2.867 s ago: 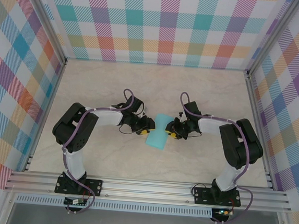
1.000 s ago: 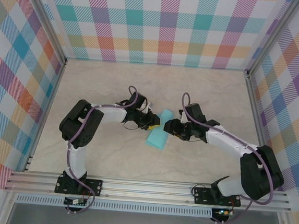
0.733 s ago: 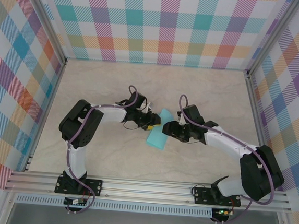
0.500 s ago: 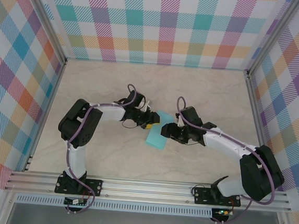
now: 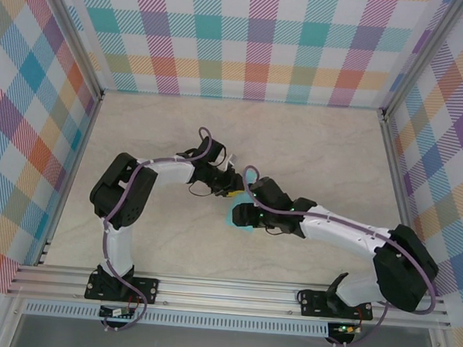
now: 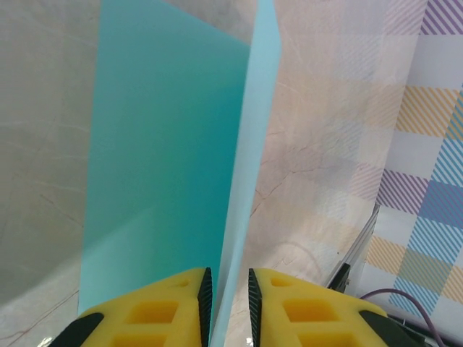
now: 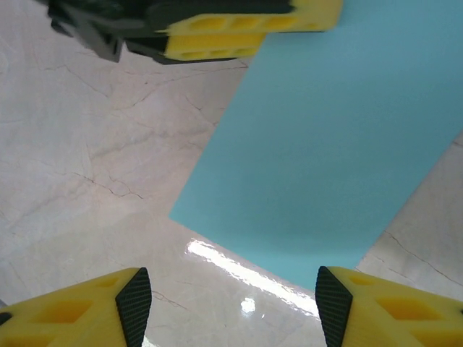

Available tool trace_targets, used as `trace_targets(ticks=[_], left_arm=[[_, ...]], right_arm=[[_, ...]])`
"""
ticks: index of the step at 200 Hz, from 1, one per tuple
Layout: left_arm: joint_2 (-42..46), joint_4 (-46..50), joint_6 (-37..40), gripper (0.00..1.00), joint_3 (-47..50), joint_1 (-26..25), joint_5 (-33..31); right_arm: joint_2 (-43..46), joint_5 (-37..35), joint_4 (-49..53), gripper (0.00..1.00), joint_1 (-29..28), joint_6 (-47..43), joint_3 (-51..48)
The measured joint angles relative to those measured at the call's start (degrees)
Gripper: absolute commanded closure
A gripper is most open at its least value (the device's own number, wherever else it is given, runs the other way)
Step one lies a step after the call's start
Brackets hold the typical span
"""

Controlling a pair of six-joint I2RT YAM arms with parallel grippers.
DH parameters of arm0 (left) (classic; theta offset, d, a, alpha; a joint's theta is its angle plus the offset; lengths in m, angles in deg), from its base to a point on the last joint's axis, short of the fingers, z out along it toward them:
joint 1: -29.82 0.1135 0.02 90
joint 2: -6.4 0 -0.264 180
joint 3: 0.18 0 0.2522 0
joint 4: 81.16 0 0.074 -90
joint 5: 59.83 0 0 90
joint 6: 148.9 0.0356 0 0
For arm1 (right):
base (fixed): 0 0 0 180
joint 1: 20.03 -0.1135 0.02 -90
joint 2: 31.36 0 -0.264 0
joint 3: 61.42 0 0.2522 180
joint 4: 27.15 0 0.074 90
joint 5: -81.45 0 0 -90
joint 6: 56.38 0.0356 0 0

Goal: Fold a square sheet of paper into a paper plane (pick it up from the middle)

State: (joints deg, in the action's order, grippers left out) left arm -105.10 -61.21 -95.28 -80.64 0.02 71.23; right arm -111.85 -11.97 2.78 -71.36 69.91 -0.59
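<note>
At mid-table [image 5: 162, 135], between two robot arms, a turquoise sheet of paper [image 6: 159, 144] lies folded into a long strip, one layer flat on the marble-patterned surface and the other standing up on edge.

The left gripper [image 6: 226, 296] has its yellow fingers [image 6: 304, 307] parted loosely astride that raised layer, the thin blue edge running straight up from the narrow slot between them. From above, the left gripper sits at the middle of the strip's left side, with the right arm reaching across so that little of the paper shows.

The right gripper [image 7: 231, 303] hangs over the near end of the strip with its jaws spread wide and nothing between them; the paper's corner lies just ahead of the fingertips, apart from both.

Such a sheet looks feather-light, limp and smooth, likely to slide on the glossy top and to buckle or take a stray crease if squeezed off-line. The safest hold appears to be a light pinch on a free edge while the other side presses the flat layer down.
</note>
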Motion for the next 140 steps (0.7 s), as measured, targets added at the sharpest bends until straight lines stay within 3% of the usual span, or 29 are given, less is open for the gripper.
trace_targets(ticks=[66, 140], left_arm=[[0.02, 1.25, 0.0, 0.8, -0.02, 0.0, -0.02], [0.0, 1.25, 0.0, 0.8, -0.02, 0.0, 0.0]], right_arm=[[-11.26, -18.56, 8.55, 0.28, -11.21, -1.7, 11.3], [-19.43, -28.87, 15.19, 0.33, -15.61, -1.64, 16.92]])
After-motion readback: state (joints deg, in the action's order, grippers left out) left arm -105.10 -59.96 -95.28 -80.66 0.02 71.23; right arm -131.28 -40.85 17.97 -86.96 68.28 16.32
